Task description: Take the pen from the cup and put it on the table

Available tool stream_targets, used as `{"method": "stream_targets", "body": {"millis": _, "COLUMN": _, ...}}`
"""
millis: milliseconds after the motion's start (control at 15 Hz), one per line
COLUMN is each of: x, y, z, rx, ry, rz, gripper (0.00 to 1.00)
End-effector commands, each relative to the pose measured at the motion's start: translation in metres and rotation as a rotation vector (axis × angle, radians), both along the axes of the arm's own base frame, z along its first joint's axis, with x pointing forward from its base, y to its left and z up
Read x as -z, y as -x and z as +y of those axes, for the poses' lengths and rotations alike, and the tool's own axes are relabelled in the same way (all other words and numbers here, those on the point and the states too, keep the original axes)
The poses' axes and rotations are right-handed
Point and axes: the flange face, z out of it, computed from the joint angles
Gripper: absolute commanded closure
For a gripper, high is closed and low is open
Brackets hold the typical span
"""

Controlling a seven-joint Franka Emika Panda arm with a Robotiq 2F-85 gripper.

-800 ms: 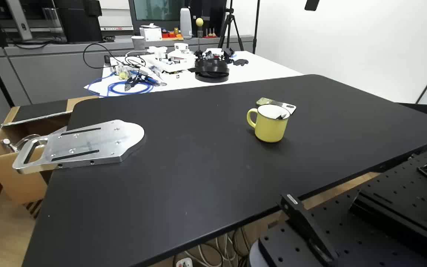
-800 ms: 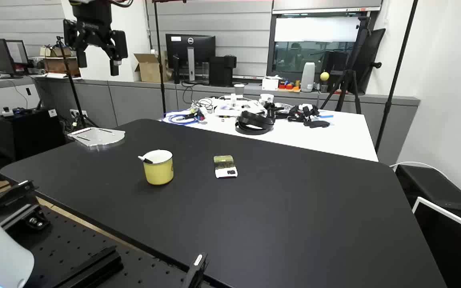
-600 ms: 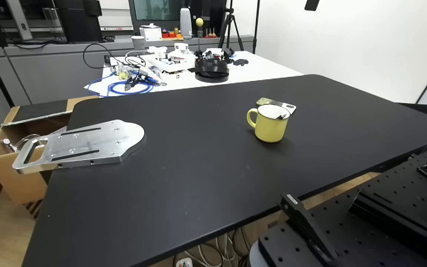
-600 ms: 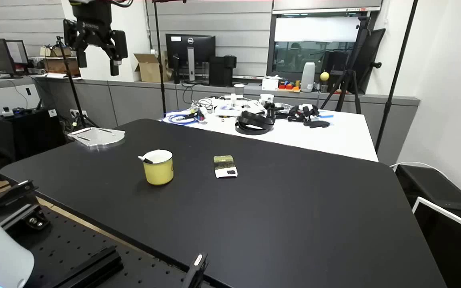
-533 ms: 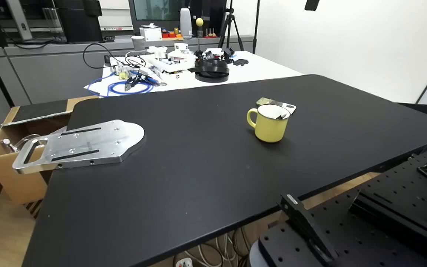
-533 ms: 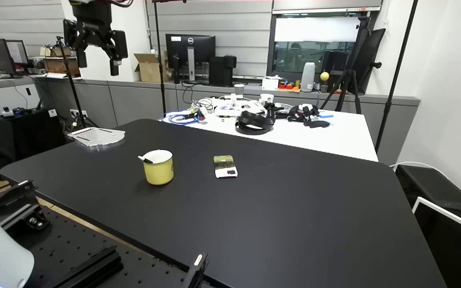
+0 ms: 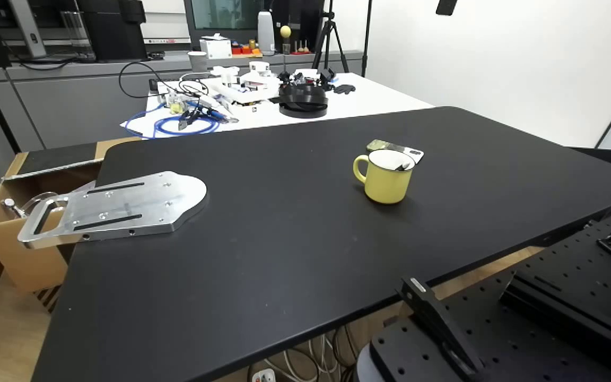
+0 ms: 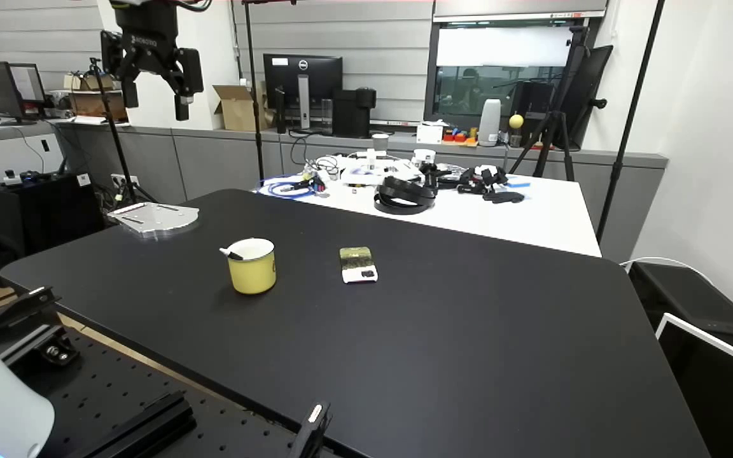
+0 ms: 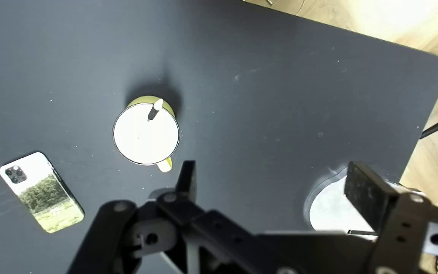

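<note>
1. Inside cup (image 9: 143, 139), per wrist view: can see pen (image 9: 154, 110) tilted against rim, with white end out past edge. Can't trace lower part. Should be light, stiff, hard to break; probably smooth, so may slip or roll. Pinch exposed end just above rim, squarely across shaft, then draw up along lean. Don't press on rim; might tip cup. Judging gripper (image 9: 272, 175): spread wide, holding nothing, not lined up over pen.
2. At an exterior view: get height, missing from wrist view. See fingers (image 8: 181, 109) hanging high above table (image 8: 468, 356), well apart from cup. Can confirm white end of pen poking beyond rim. Also see phone (image 8: 359, 265) lying flat, apart from cup.
3. At an exterior view: gain full loop of handle (image 7: 356, 170), a mere stub from wrist. Also find plate (image 7: 141, 204) with one end past table edge; lay pen clear of it. Get only dark tip (image 7: 446, 6) at top edge, presumably gripper; can't tell opening from here. Can make out dark bit of pen in mouth, not white end; lose part of phone behind cup.
</note>
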Motion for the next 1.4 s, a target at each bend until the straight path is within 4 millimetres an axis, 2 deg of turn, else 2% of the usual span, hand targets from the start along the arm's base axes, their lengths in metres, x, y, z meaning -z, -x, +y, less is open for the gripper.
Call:
{"method": "stream_targets", "body": {"millis": 0, "x": 0.0, "y": 0.0, "z": 0.0, "rx": 0.0, "ry": 0.0, "rz": 0.001, "gripper": 0.0}}
{"method": "stream_targets", "body": {"millis": 133, "x": 0.0, "y": 0.0, "z": 0.0, "rx": 0.0, "ry": 0.0, "rz": 0.001, "gripper": 0.0}}
{"method": "stream_targets", "body": {"millis": 400, "x": -0.003, "y": -0.018, "z": -0.003, "rx": -0.015, "ry": 0.055, "rz": -0.017, "gripper": 0.0}}
{"method": "stream_targets", "body": {"millis": 867, "x": 0.008, "y": -0.072, "z": -0.014, "rx": 0.099, "ry": 0.088, "rz": 0.071, "gripper": 0.0}}
{"method": "stream_targets", "body": {"millis": 1133, "x": 0.033, "y": -0.105, "z": -0.024, "rx": 0.167, "ry": 0.102, "rz": 0.189, "gripper": 0.0}}
{"method": "stream_targets", "body": {"millis": 1333, "x": 0.064, "y": -0.125, "z": -0.032, "rx": 0.201, "ry": 0.108, "rz": 0.294, "gripper": 0.0}}
